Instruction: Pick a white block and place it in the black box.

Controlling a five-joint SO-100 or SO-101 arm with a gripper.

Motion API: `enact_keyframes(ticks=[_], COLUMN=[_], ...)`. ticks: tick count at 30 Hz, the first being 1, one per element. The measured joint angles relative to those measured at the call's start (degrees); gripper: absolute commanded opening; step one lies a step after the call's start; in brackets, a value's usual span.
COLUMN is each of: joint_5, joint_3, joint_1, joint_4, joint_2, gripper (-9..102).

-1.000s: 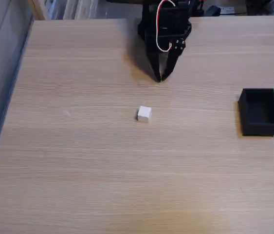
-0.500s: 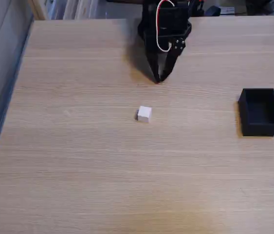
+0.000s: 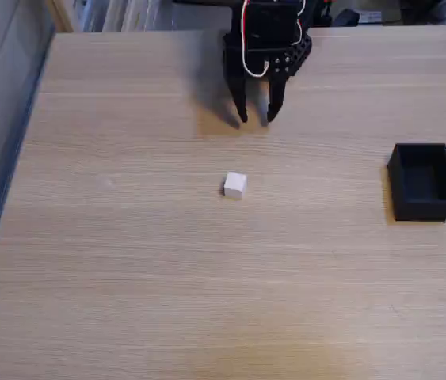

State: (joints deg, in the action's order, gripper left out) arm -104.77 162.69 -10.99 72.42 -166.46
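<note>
— Condition of the block?
— A small plain white cube, resting alone on the wood-grain worktop near its middle, upper face brightest.
— And the box?
— Matte black, open-topped, thin-walled, well apart at the right.
— The fingers?
— Parted, gripping nothing, tips pointing down at the worktop's far side, behind the block and clear of it.

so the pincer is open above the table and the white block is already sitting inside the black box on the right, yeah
Not quite. The white block is not in the black box; the fixed view shows it lying on the bare table near the middle, well apart from the box. The rest holds: the pincer is open above the table, and the box sits on the right.
</note>
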Motion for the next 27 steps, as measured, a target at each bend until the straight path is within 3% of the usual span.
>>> enact_keyframes(ticks=[9,27], joint_5=[-1.58,3.25], joint_3=[-5.27,-17.49], joint_1=[-1.93,-4.22], joint_4=[-6.15,-19.60], joint_2=[14.06,40.25], gripper=[26,27])
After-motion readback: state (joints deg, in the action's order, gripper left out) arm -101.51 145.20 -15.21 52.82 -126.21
